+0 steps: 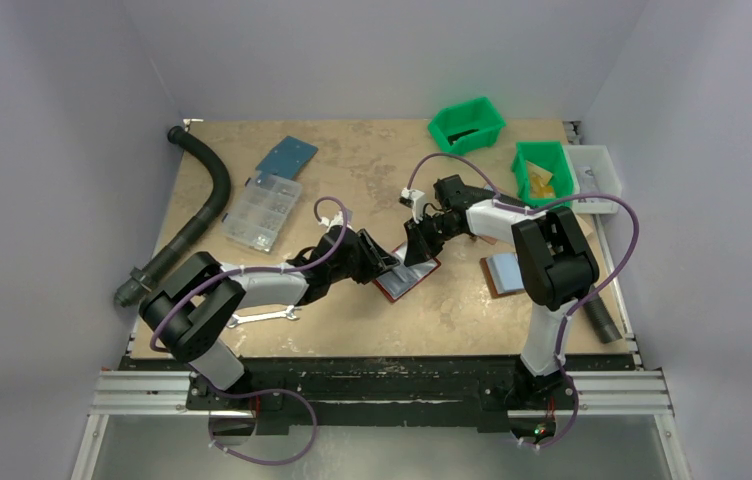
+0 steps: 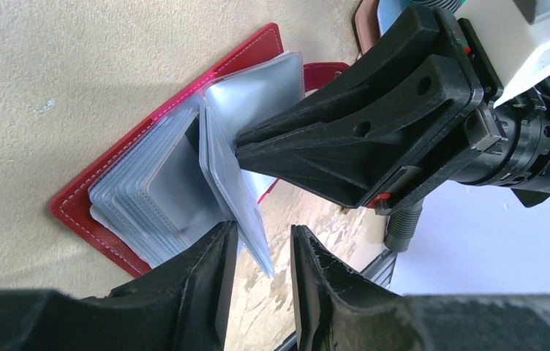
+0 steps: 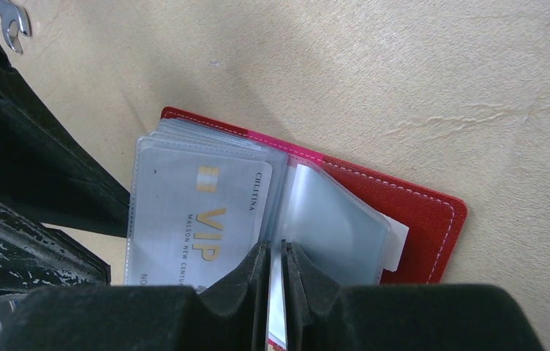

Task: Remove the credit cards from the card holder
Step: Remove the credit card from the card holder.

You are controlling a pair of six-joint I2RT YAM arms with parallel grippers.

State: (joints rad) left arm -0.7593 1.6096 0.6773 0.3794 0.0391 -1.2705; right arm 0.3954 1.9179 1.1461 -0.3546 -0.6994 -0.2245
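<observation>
Right beneath the two grippers, mid-desk, the card holder (image 1: pixel 407 277) lies spread open, red cover flat on the desk (image 1: pixel 372 170). The right gripper (image 3: pixel 275 252) is down on it, jaws pressed almost together, and what they prop up is a clear sleeve (image 2: pixel 235 197), one leaf of the pockets, lifted up on edge off the stack. It is not a grip, with the plastic only leaning against the fingertips.

Just beside those fingers, on the wrist camera's left, there's a credit card (image 3: pixel 199 219), pale, with gold VIP lettering, tucked in the top pocket of the stack. On the other side of the fingers sits an empty-looking shiny pocket against the red cover.

Now the left gripper (image 2: pixel 263 238): it faces the right one across the holder, jaws set narrow, a slim gap between them and nothing clamped. The raised sleeve's free corner shows in that gap; whether it touches either finger, I can't tell.

Behind the left gripper, near its arm, a wrench (image 1: pixel 264 317) lies on the desk. Beyond the right gripper's arm, a brown folder (image 1: pixel 505 272) lies open, well apart from the holder.
</observation>
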